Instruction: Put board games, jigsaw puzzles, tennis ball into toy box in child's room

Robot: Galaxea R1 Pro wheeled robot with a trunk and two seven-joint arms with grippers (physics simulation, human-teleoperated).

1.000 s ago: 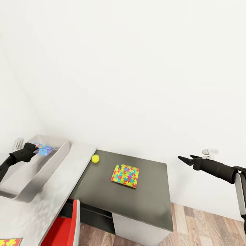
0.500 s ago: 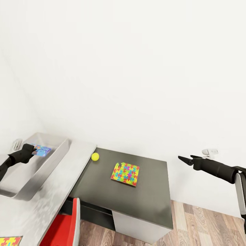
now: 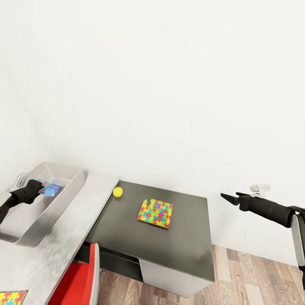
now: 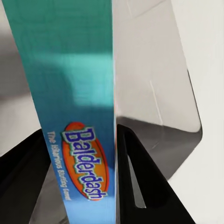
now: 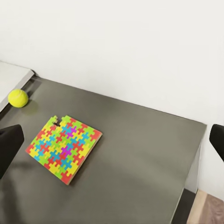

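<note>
Over the grey bin (image 3: 63, 192) on the pale desk (image 3: 80, 220), my left gripper (image 3: 39, 187) is clamped on a blue board game (image 4: 77, 107). My right gripper (image 3: 226, 197) hangs beyond the dark section, fingers spread wide. On that section lie a puzzle (image 3: 155, 213) and the ball (image 3: 117, 192).

Toy box (image 3: 63, 199): smooth grey, faint sheen. Counter (image 3: 186, 237): dark, matt. Board game (image 4: 74, 116): glossy printed card. Floor (image 3: 254, 275): wood planks.
</note>
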